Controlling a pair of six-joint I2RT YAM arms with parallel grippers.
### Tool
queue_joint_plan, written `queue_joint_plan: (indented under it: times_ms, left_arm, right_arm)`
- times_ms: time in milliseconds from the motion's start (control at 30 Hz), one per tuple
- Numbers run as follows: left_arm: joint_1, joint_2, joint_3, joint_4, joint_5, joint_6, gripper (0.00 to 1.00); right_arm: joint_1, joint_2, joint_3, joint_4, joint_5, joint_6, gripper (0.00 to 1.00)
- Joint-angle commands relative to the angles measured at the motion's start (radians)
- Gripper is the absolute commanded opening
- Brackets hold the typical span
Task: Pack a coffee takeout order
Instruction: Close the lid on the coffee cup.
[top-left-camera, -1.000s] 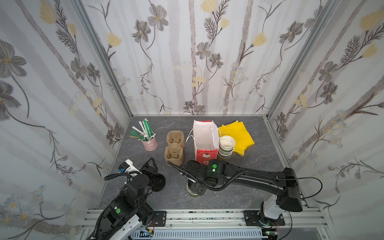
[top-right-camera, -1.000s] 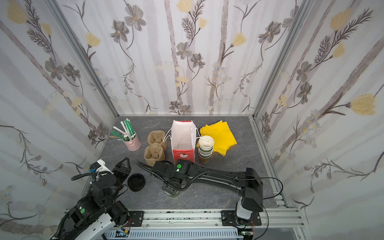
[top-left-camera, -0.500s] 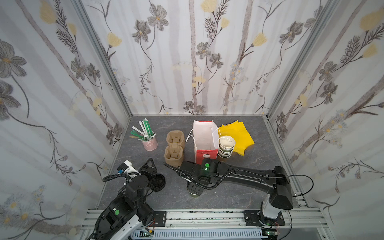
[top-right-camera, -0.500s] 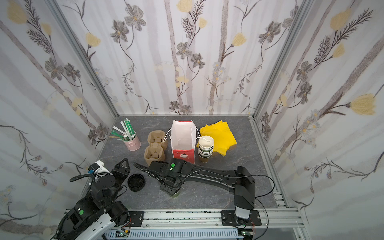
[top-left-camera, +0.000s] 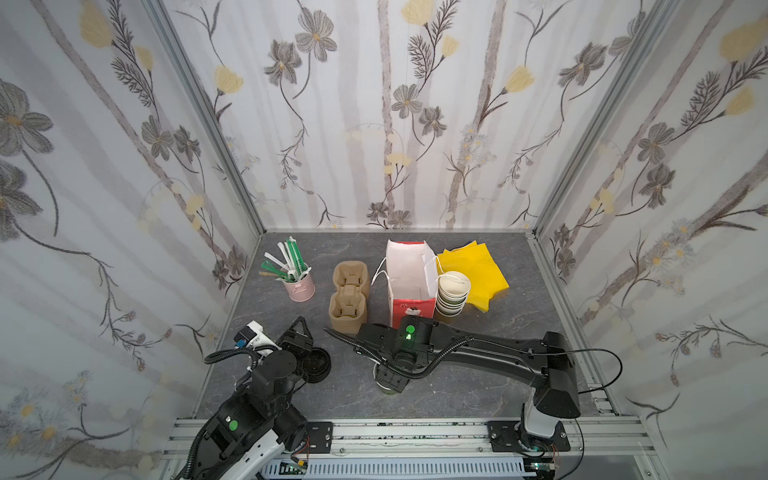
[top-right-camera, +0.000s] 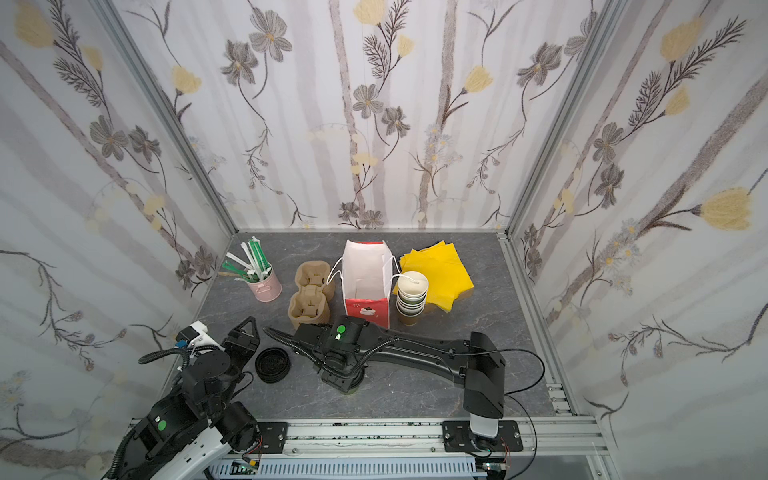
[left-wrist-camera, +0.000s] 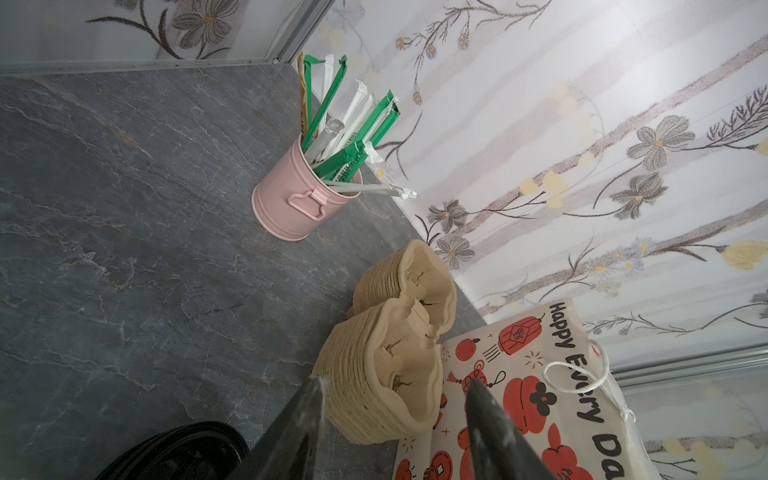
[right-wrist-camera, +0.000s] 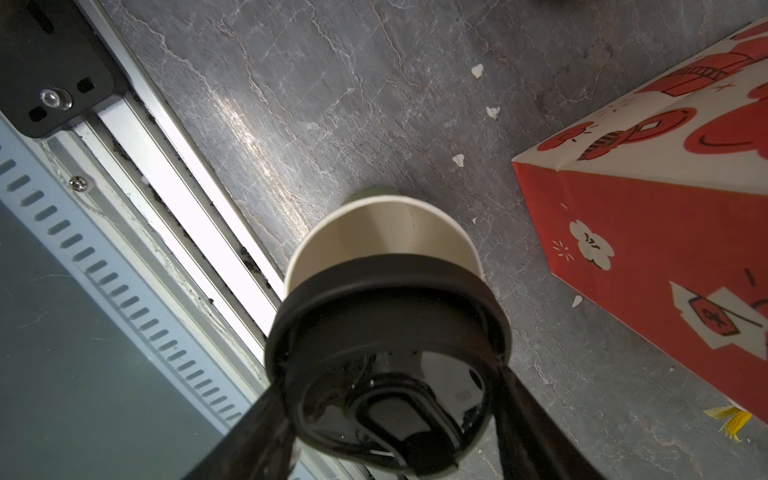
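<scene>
While the left arm has sat put this past second, the right forearm has slid toward 9 o'clock and settled. That leaves the right gripper (right-wrist-camera: 388, 390) over the paper cup (right-wrist-camera: 382, 224), at 6 o'clock on the table (top-left-camera: 457, 399). Its jaws pinch a black lid (right-wrist-camera: 386, 299) by the rim. The lid covers only part of the cup mouth and the far rim is bare, so capping looks under way, not seated.

The left gripper (left-wrist-camera: 395, 419) has jaws apart and empty, beside the lid stack (top-left-camera: 316, 365) at 9 o'clock of the cup. The bag (top-left-camera: 409, 266) stands open-mouthed at 12 o'clock of the cup.

- **Lid:** glossy, rigid, round.
- **Cup:** thin paper, cream inside, rolled rim.
- **Carrier stack** (top-left-camera: 349, 297): rough ridged pulp.
- **Napkins** (top-left-camera: 473, 270): soft, yellow.
- **Bag:** stiff red print, white lining, string handles.
</scene>
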Motion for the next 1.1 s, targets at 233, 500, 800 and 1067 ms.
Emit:
queue_joint_plan:
  times_ms: [233,500,800,1067]
  left_arm:
    - [0.000,-0.011,0.004,-0.009,-0.031,0.005,0.56]
    - [0.000,-0.010,0.007,-0.010,-0.032,0.006,0.56]
    - [0.000,-0.008,0.004,-0.010,-0.028,0.004,0.56]
    - [0.001,0.001,0.004,-0.011,-0.025,0.001,0.56]
  right_arm:
    - [-0.005,0.049,0.026,0.005,-0.004,-0.007,0.59]
    - [-0.015,0.062,0.029,0.019,-0.024,-0.016,0.59]
    - [-0.028,0.073,0.029,0.043,-0.048,-0.026,0.61]
    - [-0.031,0.075,0.029,0.058,-0.071,-0.029,0.65]
